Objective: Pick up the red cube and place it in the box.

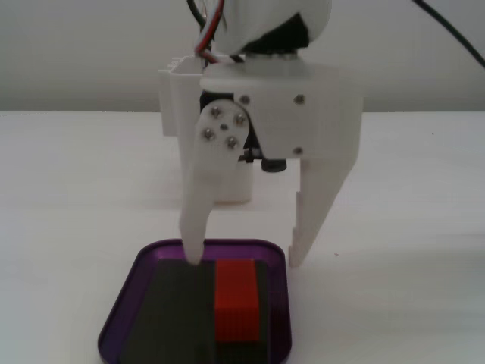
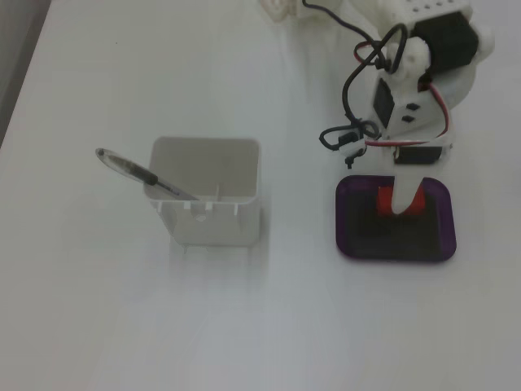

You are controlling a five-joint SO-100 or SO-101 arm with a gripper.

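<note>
Purple rim and dark floor mark the shallow rectangular tray, the box point(image 1: 279, 318), at the bottom of a fixed view set low on the white tabletop point(image 1: 76, 197). On its dark floor lies the small bright red ribbed block, the red cube point(image 1: 236, 300), toward the right half of the tray. Above it hangs the white plastic two-finger gripper point(image 1: 243, 256), its fingers partly open and holding nothing: the left fingertip point(image 1: 192, 254) points down just over the tray's far left part, the right fingertip point(image 1: 297, 254) sits beyond the tray's right rim, and the cube lies free below and between them. Behind the gripper stands a tall white plastic container point(image 1: 182, 98), mostly hidden.

From the fixed view looking down from above, the box point(image 2: 350, 228) lies right of centre with the red cube point(image 2: 415, 204) near its far edge, partly covered by a white finger point(image 2: 402, 195) of the arm. Well apart to the left stands the white container point(image 2: 207, 220), with a dark pen point(image 2: 138, 171) leaning out over its left rim.
</note>
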